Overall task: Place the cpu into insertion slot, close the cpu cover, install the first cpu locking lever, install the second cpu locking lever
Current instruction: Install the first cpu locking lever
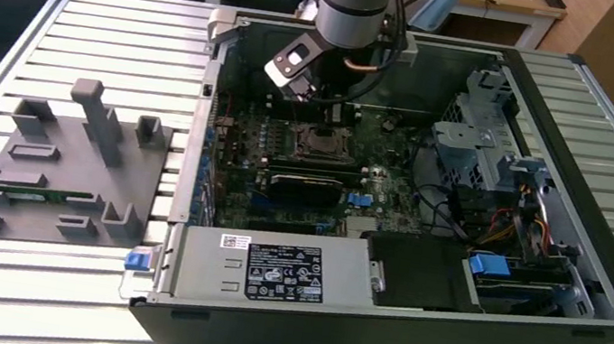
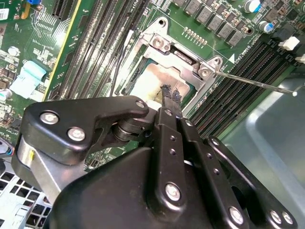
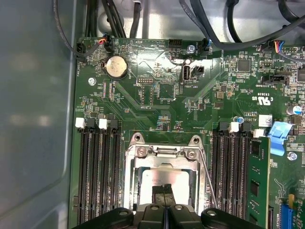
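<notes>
Fingers [image 3: 164, 192] are squeezed together, nothing is held | tips are set on cpu [image 3: 159, 175] | cpu cover [image 3: 135, 174] is laid flat.

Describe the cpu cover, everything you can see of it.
The cover is a thin silvery metal frame with a large square opening, apparently closed flat on the green board. Two screws sit along one edge. The chip's grey top shows through the opening. A thin wire lever juts past one corner, apparently unlatched. The shut pincer hangs over the opening, clear of the frame; contact with the chip is unclear.
</notes>
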Available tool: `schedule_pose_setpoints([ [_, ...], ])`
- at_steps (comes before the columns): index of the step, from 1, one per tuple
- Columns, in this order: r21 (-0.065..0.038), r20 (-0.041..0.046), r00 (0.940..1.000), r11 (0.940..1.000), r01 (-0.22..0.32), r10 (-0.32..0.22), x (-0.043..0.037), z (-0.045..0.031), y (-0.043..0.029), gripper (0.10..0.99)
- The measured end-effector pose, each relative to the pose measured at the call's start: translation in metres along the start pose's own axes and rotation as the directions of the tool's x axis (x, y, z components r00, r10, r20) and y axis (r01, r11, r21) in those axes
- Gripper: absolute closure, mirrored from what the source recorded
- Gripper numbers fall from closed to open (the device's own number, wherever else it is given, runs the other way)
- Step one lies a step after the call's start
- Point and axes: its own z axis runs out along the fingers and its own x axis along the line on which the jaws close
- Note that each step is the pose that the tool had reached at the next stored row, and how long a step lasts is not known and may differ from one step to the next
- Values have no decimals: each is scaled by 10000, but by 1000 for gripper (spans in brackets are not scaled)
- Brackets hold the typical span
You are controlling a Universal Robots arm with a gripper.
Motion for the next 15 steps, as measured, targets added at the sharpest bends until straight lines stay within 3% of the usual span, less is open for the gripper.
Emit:
schedule_pose_setpoints([
  [15, -1, -2, 10000, 10000, -2, 2, 1, -40, 1, 980],
])
